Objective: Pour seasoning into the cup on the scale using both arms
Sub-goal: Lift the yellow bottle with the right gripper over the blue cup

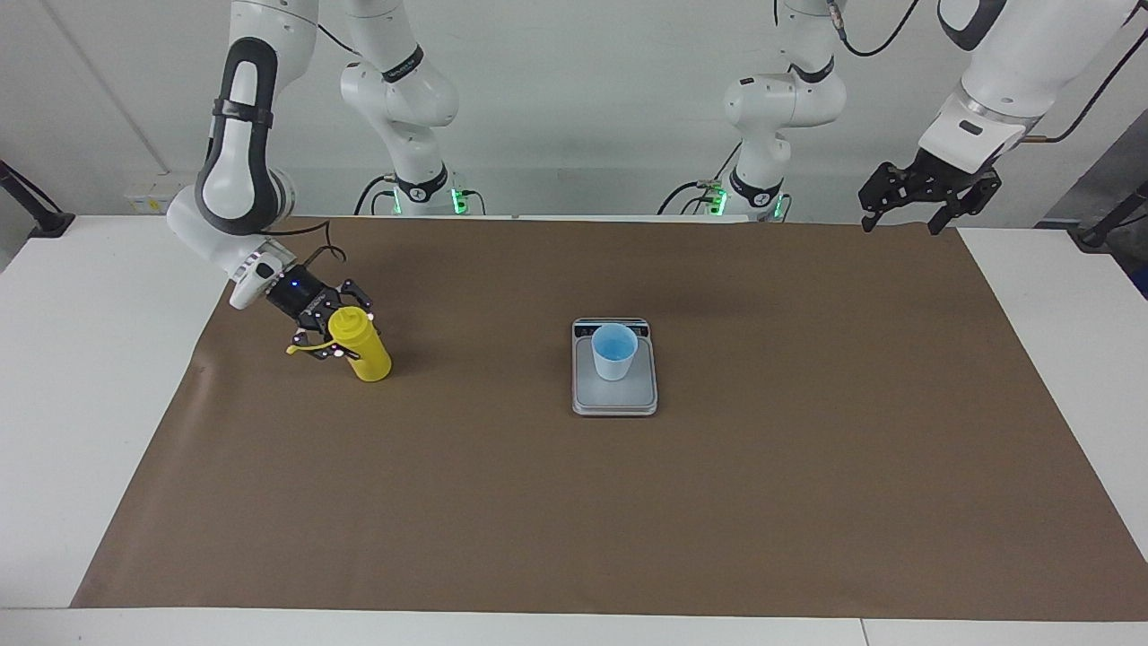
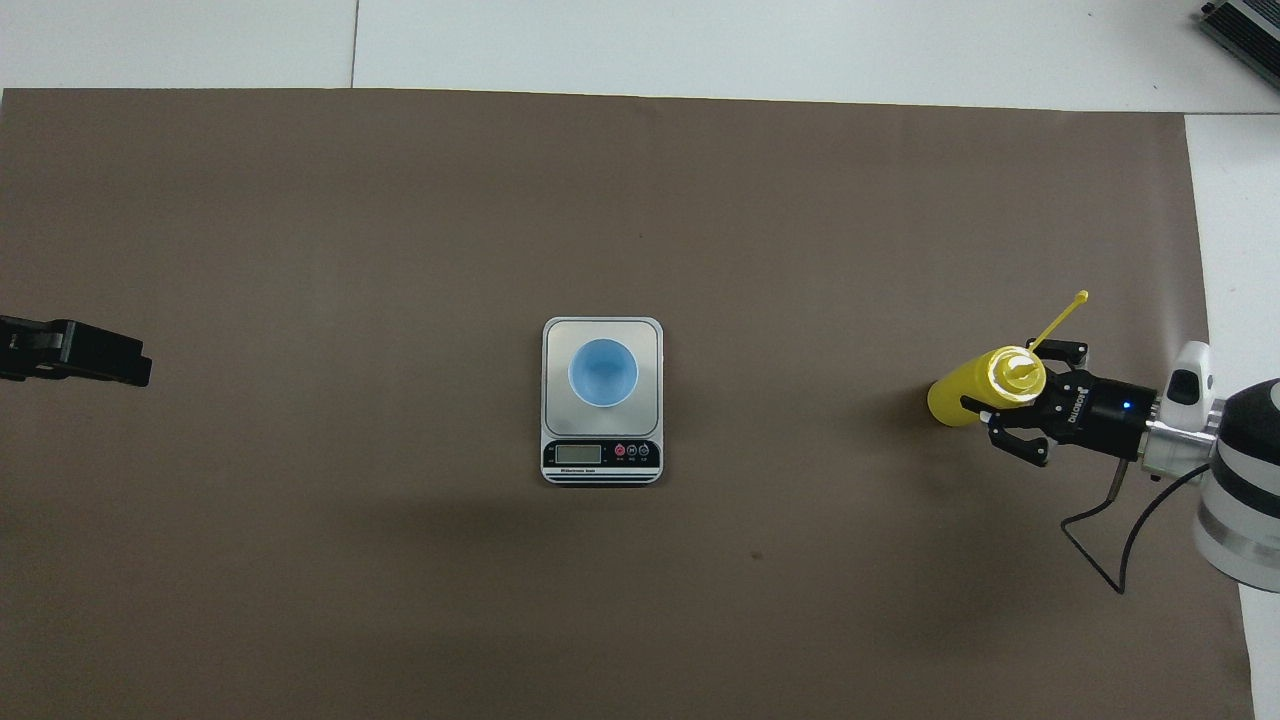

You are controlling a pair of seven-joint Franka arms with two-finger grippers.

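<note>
Two pincers, one at the seasoning bottle, one waiting.

The right pincer (image 1: 336, 336) is closed around the upper part of the yellow seasoning bottle (image 1: 361, 348), which stands on the brown mat (image 1: 574, 502) at the right arm's end of the bench, long axis near upright, nozzle up, leaning slightly. The cup (image 1: 614, 352) sits on the scale (image 1: 614, 399) mid-mat. The left pincer (image 1: 900, 220) hangs open, waiting over the mat's edge.

1. The right arm (image 1: 235, 170) reaches down low toward its own end of the counter, wrist slanted.
2. The right gripper (image 1: 334, 334) has its fingers (image 2: 975, 405) clasped around the upper part of the yellow squeeze bottle (image 1: 362, 351).
3. The left arm (image 1: 995, 81) waits raised.
4. The left gripper (image 1: 906, 213) hangs with fingers spread apart, pointing downward.
</note>
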